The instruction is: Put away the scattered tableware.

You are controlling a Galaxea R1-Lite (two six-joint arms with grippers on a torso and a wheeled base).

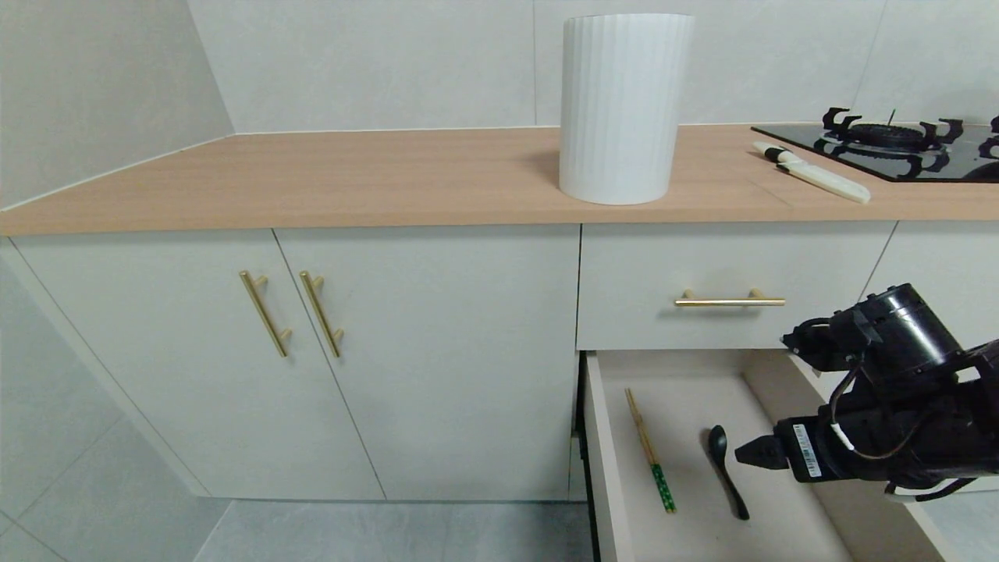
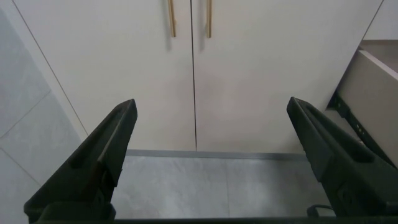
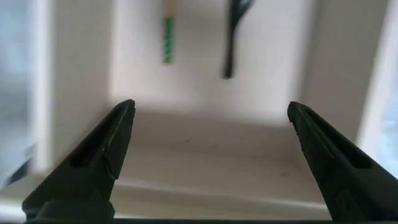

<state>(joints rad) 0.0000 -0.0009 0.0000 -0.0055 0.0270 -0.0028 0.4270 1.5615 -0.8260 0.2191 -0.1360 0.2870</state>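
There is one open drawer (image 1: 605, 437) under the counter (image 1: 351, 179), at its right end. Two things lie in it. One pair of chopsticks (image 1: 649, 460) lies near the drawer's left wall, with the green ends toward the front. One black spoon (image 1: 726, 468) lies just beside them, nearer the middle, not touching them. Its round end points to the back of the drawer.

The right gripper (image 1: 753, 454) hangs over the right side of the drawer, close to the spoon. From its own camera its two fingers (image 3: 106, 155) are wide apart and hold nothing.

The left gripper (image 2: 211, 162) is low down in front of the two cupboard doors (image 2: 193, 68), above the floor. Its two fingers (image 2: 106, 155) are wide apart too, with nothing between them.

On the counter, one knife (image 1: 812, 173) lies near the right end, just beside the black stove (image 1: 897, 144). One tall white pot (image 1: 624, 109) stands upright near the front edge. One more drawer (image 1: 730, 281) above the open one is closed. There are three gold handles in all, one on it and one on each door.
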